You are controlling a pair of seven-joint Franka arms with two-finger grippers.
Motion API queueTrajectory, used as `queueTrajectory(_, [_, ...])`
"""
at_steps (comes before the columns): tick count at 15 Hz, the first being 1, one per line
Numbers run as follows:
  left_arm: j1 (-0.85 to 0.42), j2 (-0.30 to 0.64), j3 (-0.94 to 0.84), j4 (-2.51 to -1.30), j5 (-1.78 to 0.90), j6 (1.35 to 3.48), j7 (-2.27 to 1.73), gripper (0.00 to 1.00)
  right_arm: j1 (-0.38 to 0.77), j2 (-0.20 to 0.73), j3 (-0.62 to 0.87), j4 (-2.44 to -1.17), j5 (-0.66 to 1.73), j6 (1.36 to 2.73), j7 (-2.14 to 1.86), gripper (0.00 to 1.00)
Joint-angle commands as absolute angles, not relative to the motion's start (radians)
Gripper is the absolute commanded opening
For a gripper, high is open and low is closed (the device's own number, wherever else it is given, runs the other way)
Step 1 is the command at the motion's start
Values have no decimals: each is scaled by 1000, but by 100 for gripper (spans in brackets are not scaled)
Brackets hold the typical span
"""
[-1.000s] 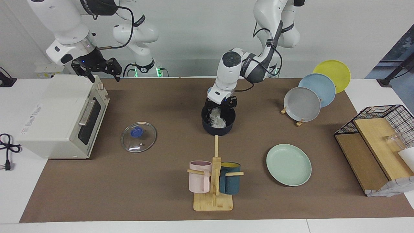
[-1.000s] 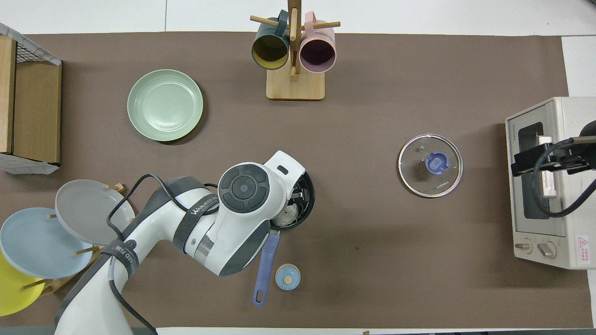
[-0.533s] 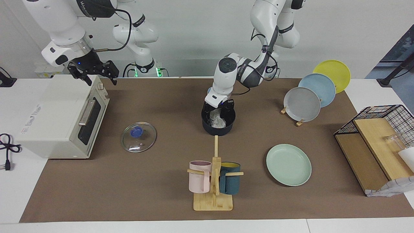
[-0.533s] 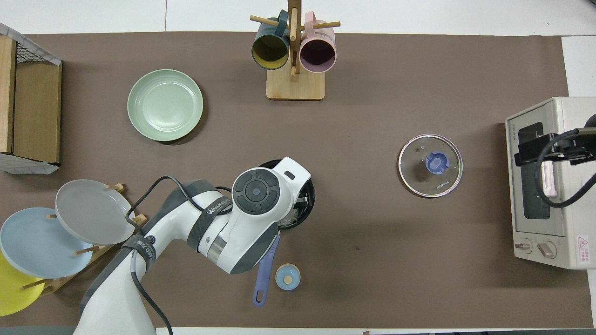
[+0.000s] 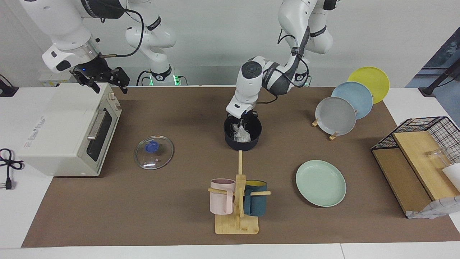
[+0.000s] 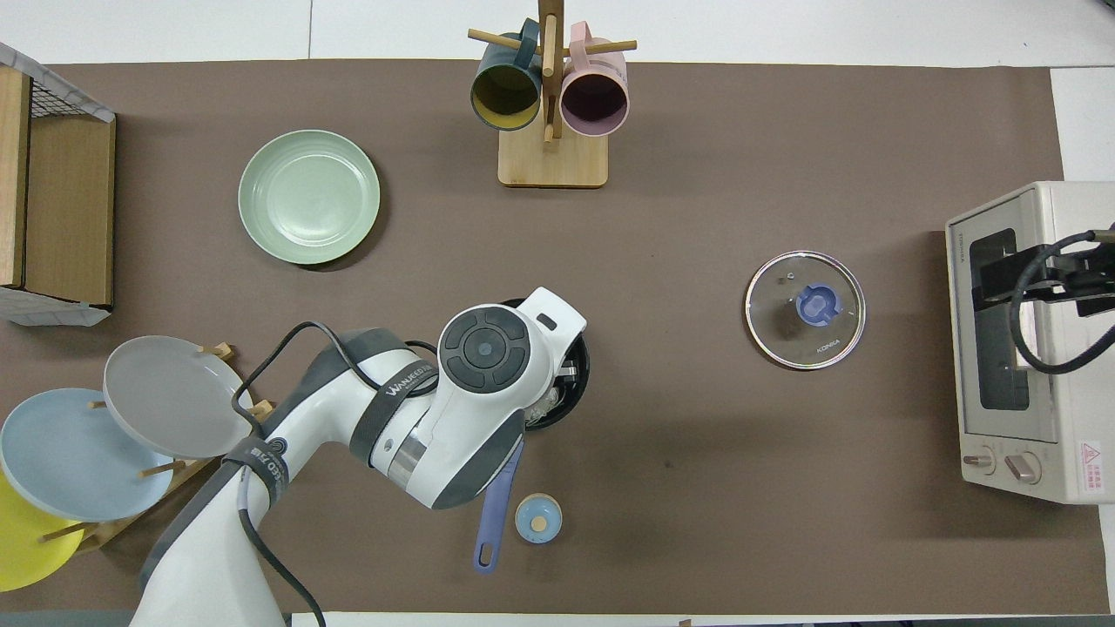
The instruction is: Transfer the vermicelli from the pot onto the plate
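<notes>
The dark navy pot (image 5: 242, 141) stands at the table's middle, its blue handle (image 6: 496, 501) pointing toward the robots. Whitish vermicelli (image 5: 243, 135) lies inside it. My left gripper (image 5: 243, 121) is in the pot's mouth, shut on a clump of vermicelli, with strands hanging from it down to the rest. In the overhead view the left wrist covers most of the pot (image 6: 577, 383). The mint-green plate (image 5: 320, 183) (image 6: 309, 196) lies bare, farther from the robots, toward the left arm's end. My right gripper (image 5: 110, 87) is open over the toaster oven's top edge.
A toaster oven (image 5: 68, 129) stands at the right arm's end, with a glass lid (image 5: 154, 152) beside it. A mug rack (image 5: 237, 201) stands farther from the robots than the pot. A rack of plates (image 5: 336, 116), a wire basket (image 5: 417, 162) and a small blue disc (image 6: 537, 519) are also here.
My left gripper's fingers have closed on the vermicelli and it has moved down slightly in the pot. My right gripper has drifted toward the right arm's end over the oven.
</notes>
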State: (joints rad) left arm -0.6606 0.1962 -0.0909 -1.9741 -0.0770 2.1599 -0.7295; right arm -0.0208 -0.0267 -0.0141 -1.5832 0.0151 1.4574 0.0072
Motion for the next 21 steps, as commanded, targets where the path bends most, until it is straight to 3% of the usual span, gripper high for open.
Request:
queueTrajectory(1, [-646, 140, -83, -1921, -107, 2045, -713, 0, -17, -20, -18, -1566, 14, 1460, -38, 100])
queueTrajectory(6, [-513, 118, -78, -1663, -152, 1706, -635, 0, -6, -25, -52, -1557, 18, 1470, -46, 100])
queueTrajectory(10, [-319, 136, -75, -1534, -167, 1634, -505, 0, -6, -28, -49, -1551, 20, 1470, -49, 100])
queueTrajectory(15, [-134, 190, -75, -1563, -167, 1753, -258, 0, -12, -40, -46, -1569, 26, 1465, -41, 100])
queueTrajectory(21, [-83, 287, -74, -1745, -164, 2101, -118, 0, -12, -44, -48, -1577, 26, 1459, -40, 100])
